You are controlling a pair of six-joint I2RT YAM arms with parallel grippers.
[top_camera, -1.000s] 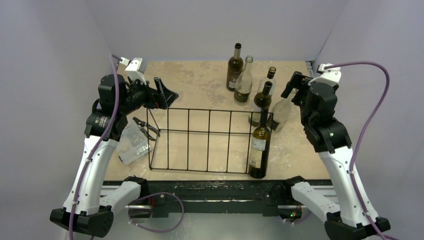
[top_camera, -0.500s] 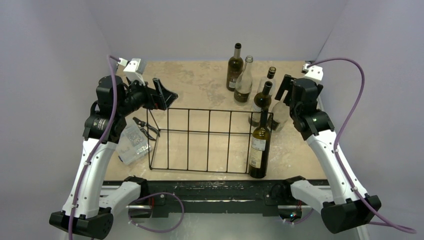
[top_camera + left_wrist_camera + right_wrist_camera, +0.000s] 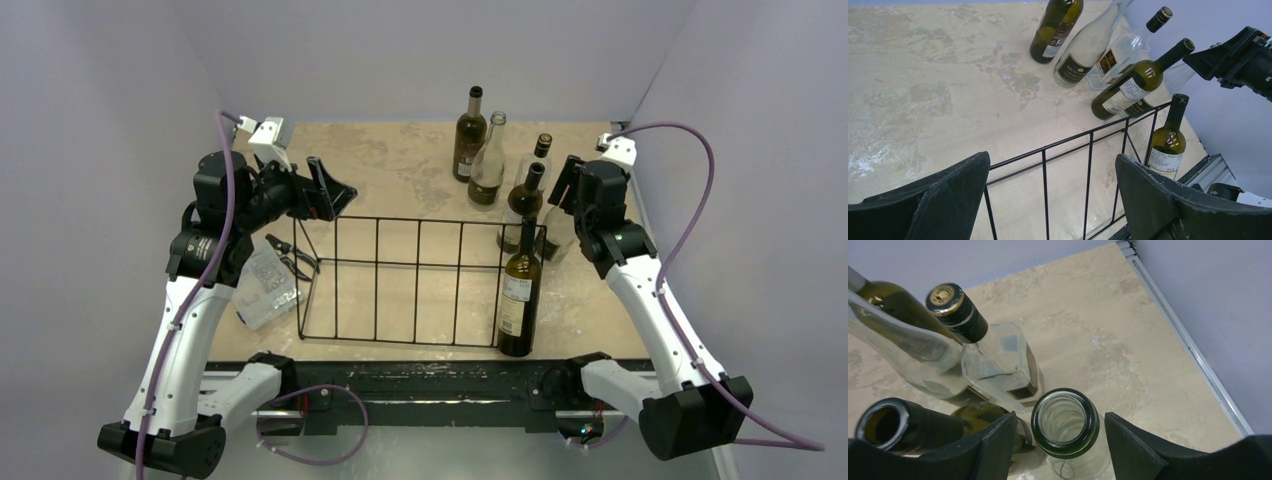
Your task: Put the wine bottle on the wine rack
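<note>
The wine rack [image 3: 420, 220], a long black wire frame [image 3: 1090, 150], lies mid-table. One dark green wine bottle [image 3: 519, 300] stands upright in its right end. Behind the rack's right end is a cluster of several bottles. My right gripper [image 3: 563, 185] sits over the nearest, a clear wine bottle [image 3: 562, 230]. In the right wrist view its dark-rimmed mouth [image 3: 1064, 422] lies between my fingers [image 3: 998, 440], with a gap on each side; the right gripper [image 3: 1060, 440] is open. My left gripper [image 3: 1053, 195] hangs open and empty above the rack's left end [image 3: 335, 187].
Around the clear bottle stand a green bottle [image 3: 522, 205], a square clear bottle with a black cap [image 3: 998, 365], a tall clear bottle [image 3: 487, 165] and a dark one [image 3: 468, 135]. A clear plastic box [image 3: 265, 285] and black pliers [image 3: 292, 260] lie left of the rack. The table's right edge rail [image 3: 1188, 340] is close.
My right arm has swung left and down over the clear bottle's neck, and its jaws have narrowed around it. The left arm has not moved.
</note>
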